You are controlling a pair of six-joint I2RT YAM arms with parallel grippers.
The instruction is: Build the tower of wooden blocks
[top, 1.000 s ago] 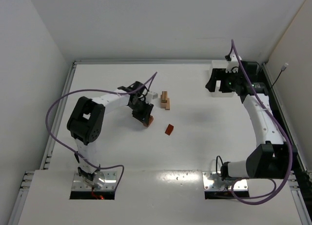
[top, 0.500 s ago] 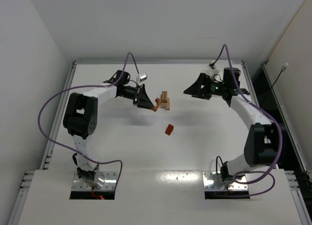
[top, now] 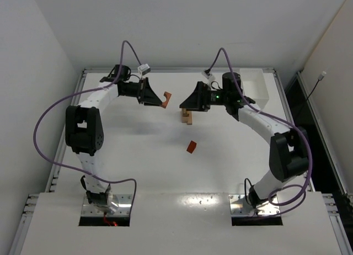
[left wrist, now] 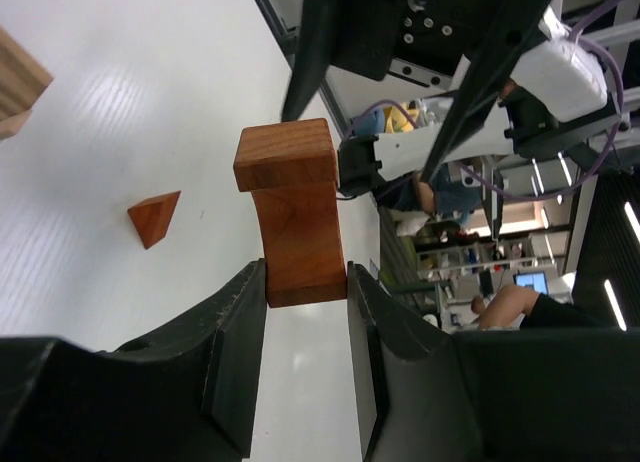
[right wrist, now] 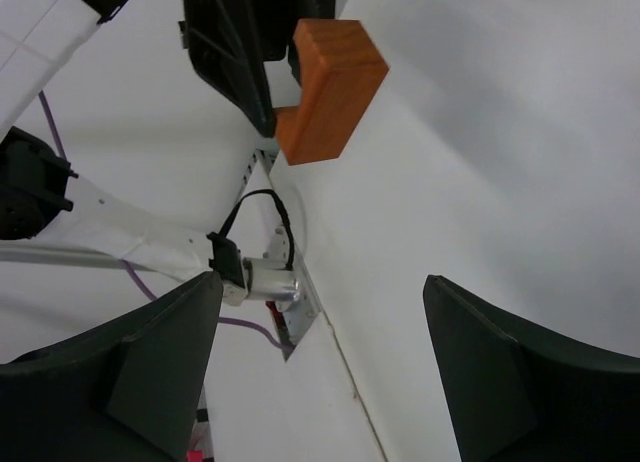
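Held block [left wrist: 290, 207]: reddish-brown with a notch in one side, off the worktop [top: 138, 166] near the far edge, left of centre.
Left claw [left wrist: 305, 277]: clamped on held block.
Tower [top: 187, 116]: short tan stack, far-centre.
Wedge [top: 191, 147]: reddish, lying loose mid-worktop.
Left arm: stretched to the far edge, wrist pointing right.
Right claw [right wrist: 322, 287]: fingers spread wide, gripping nothing, faces held block.
Left wrist: shows the notch and the grip.
Top only: right claw next to tower.
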